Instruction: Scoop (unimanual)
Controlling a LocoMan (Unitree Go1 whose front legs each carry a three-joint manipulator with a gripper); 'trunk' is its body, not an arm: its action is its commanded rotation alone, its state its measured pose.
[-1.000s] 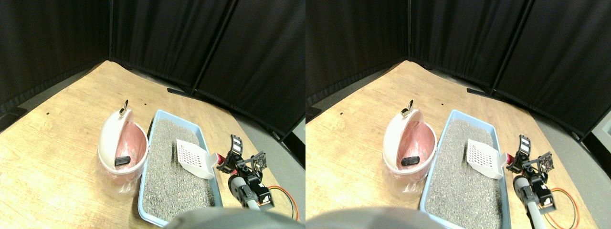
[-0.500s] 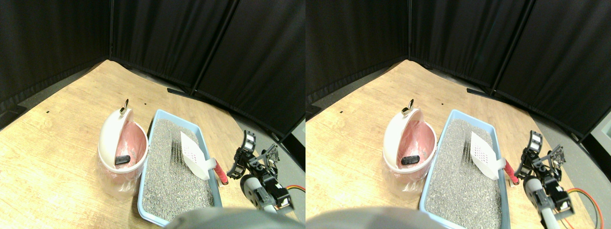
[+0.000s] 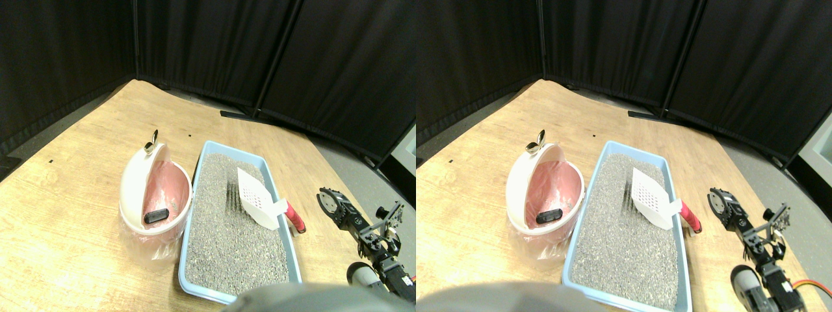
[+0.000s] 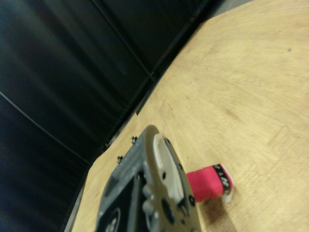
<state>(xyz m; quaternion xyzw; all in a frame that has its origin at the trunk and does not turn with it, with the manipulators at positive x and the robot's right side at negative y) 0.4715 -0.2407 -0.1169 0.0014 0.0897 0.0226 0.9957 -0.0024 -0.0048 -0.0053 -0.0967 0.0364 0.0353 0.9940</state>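
Resting its white slotted blade on the grey litter, the litter scoop leans over the right rim of the blue litter tray, its red wrapped handle lying outside on the wooden floor. It looks light and stiff — the grippy handle is the place to take hold. The right gripper hangs apart from it, holding nothing — whether its fingers are spread I cannot tell.

scoop handle: near end hidden behind gripper | gripper base cut off
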